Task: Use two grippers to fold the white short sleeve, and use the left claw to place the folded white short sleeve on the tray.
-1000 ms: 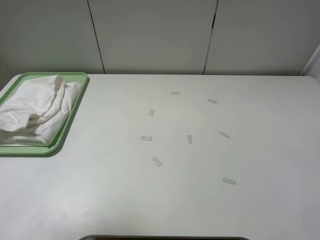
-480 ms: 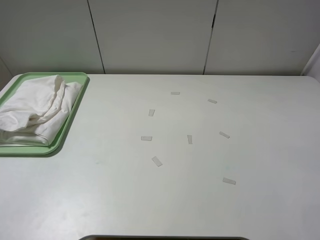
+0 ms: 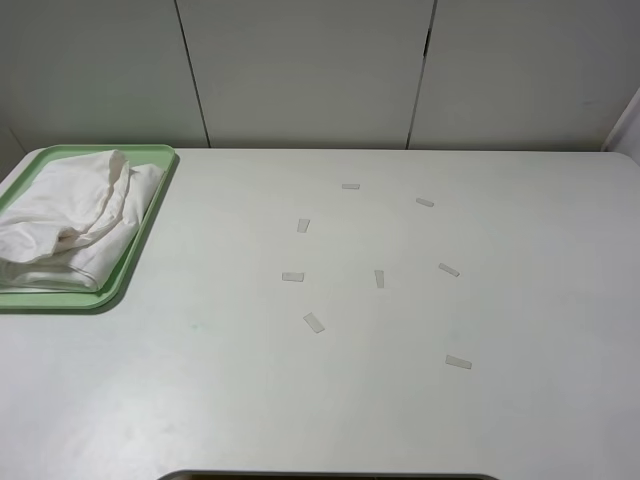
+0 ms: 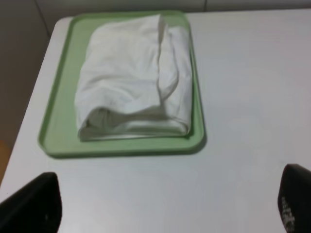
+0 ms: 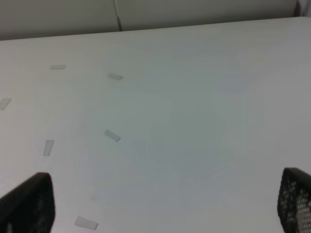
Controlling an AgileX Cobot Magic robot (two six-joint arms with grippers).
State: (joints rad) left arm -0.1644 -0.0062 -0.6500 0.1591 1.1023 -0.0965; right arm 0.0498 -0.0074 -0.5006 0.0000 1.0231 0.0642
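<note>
So we've got the wrinkled white cotton short sleeve (image 3: 72,218) folded up into a chunky bundle and sitting inside the pale green rectangular plastic tray (image 3: 128,268), off at the far left corner of the white desk (image 3: 400,400). Looks like the job's basically done to us. The left gripper (image 4: 167,213) hangs just short of the tray's near rim, fingers spread wide with nothing between them, and the bundle's long axis runs straight away from it. The right gripper (image 5: 165,213) is spread wide too, empty, well apart from the tray and short of the little white tape strips (image 5: 112,135). Left arm's clearly the nearer one if anything needs a nudge.
</note>
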